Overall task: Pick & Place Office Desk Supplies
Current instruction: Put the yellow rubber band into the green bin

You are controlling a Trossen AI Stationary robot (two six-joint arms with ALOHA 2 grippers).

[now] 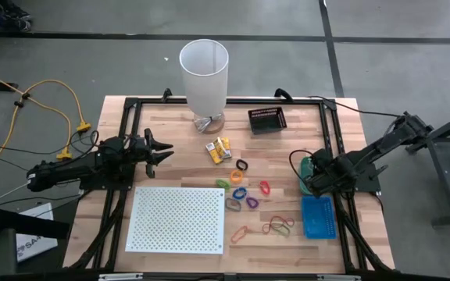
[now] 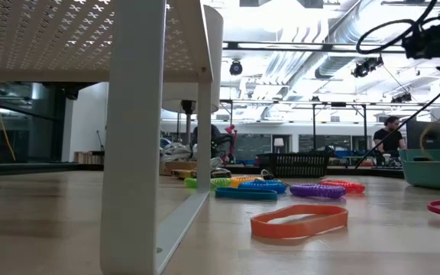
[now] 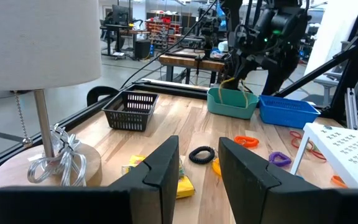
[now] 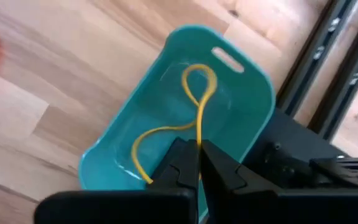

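Observation:
A thin yellow rubber band [image 4: 199, 81] hangs into the teal bin [image 4: 253, 68] at the table's right side, with my right gripper [image 4: 199, 148] shut on it just above the bin [image 1: 308, 165]. Coloured loops [image 1: 241, 189], yellow packets [image 1: 219, 150] and more bands [image 1: 278, 227] lie on the wood at the table's middle. At the left, my left gripper [image 3: 197, 171] stands open and level, with nothing between its fingers, pointing toward the packets. My right gripper pinches one strand of the yellow rubber band [image 4: 199, 134] between its two fingertips, coming steeply from above. The band hangs slack below the fingers, and its twisted loop [image 4: 197, 78] is inside the teal bin's walls. Whether the loop rests on the bin's floor I cannot tell.
A blue bin [image 1: 319, 216] stands just nearer than the teal one. A black basket [image 1: 267, 119] and a tall white cylinder [image 1: 205, 74] stand at the far edge. A raised white perforated board [image 1: 178, 220] fills the near left. An orange band [image 2: 300, 220] lies near it.

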